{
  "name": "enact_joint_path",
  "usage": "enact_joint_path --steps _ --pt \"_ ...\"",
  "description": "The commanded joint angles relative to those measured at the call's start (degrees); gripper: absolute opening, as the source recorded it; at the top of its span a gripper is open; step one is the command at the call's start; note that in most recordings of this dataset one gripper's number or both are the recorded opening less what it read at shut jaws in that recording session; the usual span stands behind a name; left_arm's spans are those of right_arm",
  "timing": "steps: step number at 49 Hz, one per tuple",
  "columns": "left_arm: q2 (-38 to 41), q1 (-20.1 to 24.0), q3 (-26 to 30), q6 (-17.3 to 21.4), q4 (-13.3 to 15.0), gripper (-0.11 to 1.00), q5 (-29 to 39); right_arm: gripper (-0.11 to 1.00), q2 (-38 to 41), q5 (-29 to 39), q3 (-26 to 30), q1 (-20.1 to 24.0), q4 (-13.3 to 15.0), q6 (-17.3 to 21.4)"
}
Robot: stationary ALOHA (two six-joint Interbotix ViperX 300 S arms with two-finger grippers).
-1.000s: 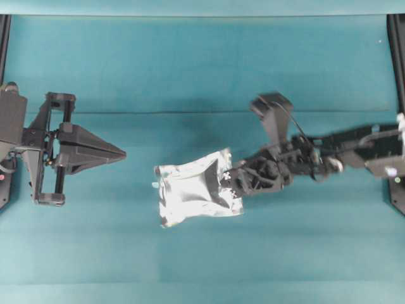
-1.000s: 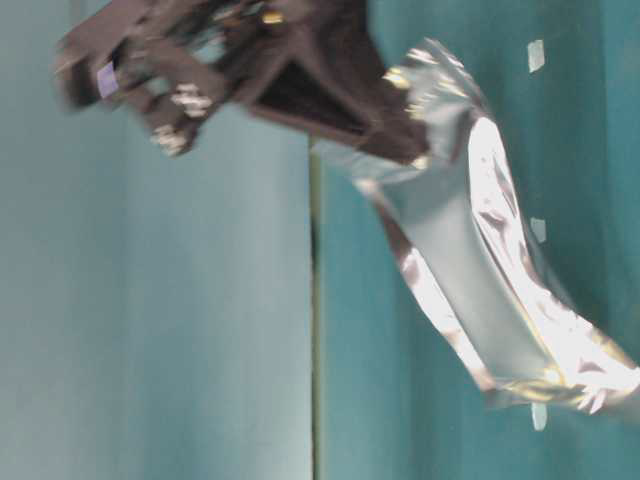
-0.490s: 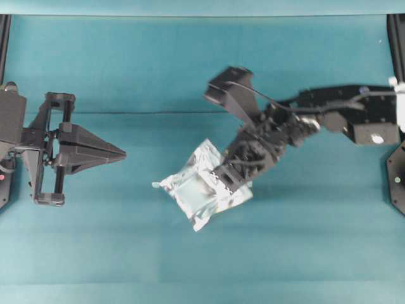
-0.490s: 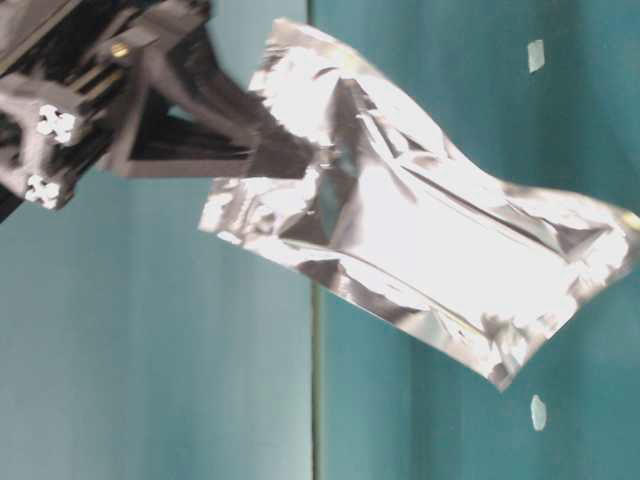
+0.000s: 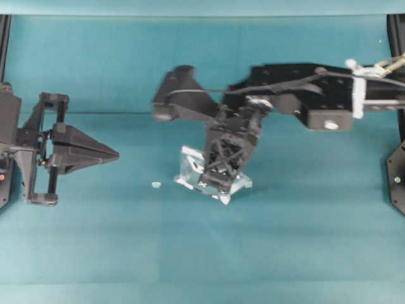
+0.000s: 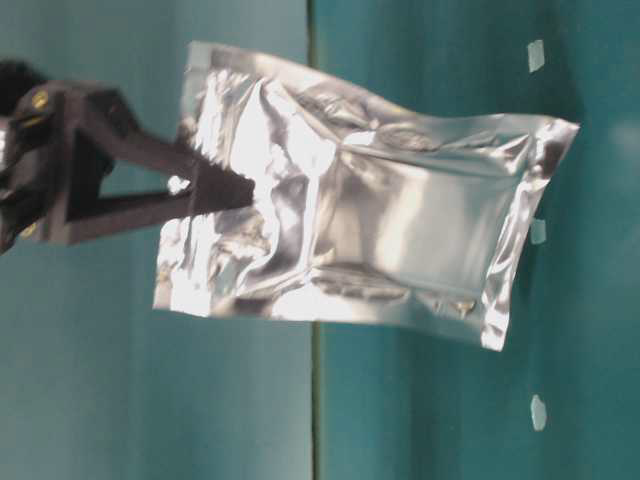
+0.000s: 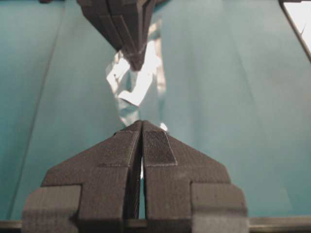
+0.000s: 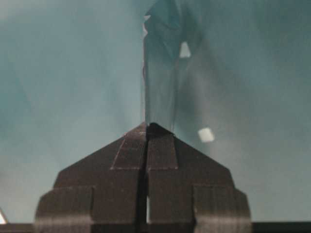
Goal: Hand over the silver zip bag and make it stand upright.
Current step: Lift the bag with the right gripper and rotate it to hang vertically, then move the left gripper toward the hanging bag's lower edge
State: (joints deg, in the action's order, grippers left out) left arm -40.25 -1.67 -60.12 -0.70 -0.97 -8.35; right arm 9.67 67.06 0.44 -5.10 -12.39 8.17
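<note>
- Two black robot arms work over a teal table [image 5: 126, 253], seen from overhead, from table level and from a camera on each wrist.
- Right gripper [image 5: 215, 180] sits near the centre of the overhead view, pointing down, its jaws clamped on one edge of the silver zip bag [image 6: 350, 240].
- From overhead only slivers of the silver zip bag show, at about 9 and 4 o'clock around the gripper's tip, because the arm covers the rest.
- The table-level view is turned sideways. In it the foil pouch hangs from the pinched edge, broad and crinkled, with flat sealed borders and a puffed middle. Its free end points toward the table; whether that end touches the surface cannot be told.
- The right wrist view looks along the pressed-together fingers [image 8: 163, 153], with the foil running away edge-on from their tips.
- Held by one edge like this, the pouch probably hangs so the other arm can take a free edge, or so its base can meet the table.
- Left gripper [image 5: 114, 154] waits at 9 o'clock, well apart from the bag, jaws fully together and holding nothing. It would need to part them before receiving.
- Tiny white scrap [image 5: 155, 184] lies on the table between the two grippers.
</note>
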Motion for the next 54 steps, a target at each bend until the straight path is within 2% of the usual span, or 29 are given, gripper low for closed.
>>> enact_joint_path --steps 1,7,13,21,38,54 --pt "-0.7 0.0 0.4 -0.1 -0.1 -0.04 -0.1 -0.03 0.4 2.5 4.5 0.4 0.7 -2.6" --pt "-1.2 -0.1 0.3 -0.1 -0.1 -0.04 0.4 -0.03 2.0 5.8 7.7 0.6 2.5 -6.0" --pt "-1.4 -0.1 0.2 -0.1 -0.1 -0.04 1.0 -0.03 3.0 7.8 9.7 1.3 5.4 -9.6" --pt "-1.4 0.0 0.3 0.0 -0.1 -0.04 1.1 -0.03 3.6 8.2 10.2 2.4 8.8 -13.0" --pt "-1.4 -0.1 0.2 -0.1 -0.1 -0.04 1.1 -0.03 5.0 7.5 9.2 3.0 11.8 -14.1" --pt "-1.4 0.0 0.2 -0.1 -0.1 -0.04 0.9 -0.03 5.2 7.2 8.3 4.0 12.1 -15.3"
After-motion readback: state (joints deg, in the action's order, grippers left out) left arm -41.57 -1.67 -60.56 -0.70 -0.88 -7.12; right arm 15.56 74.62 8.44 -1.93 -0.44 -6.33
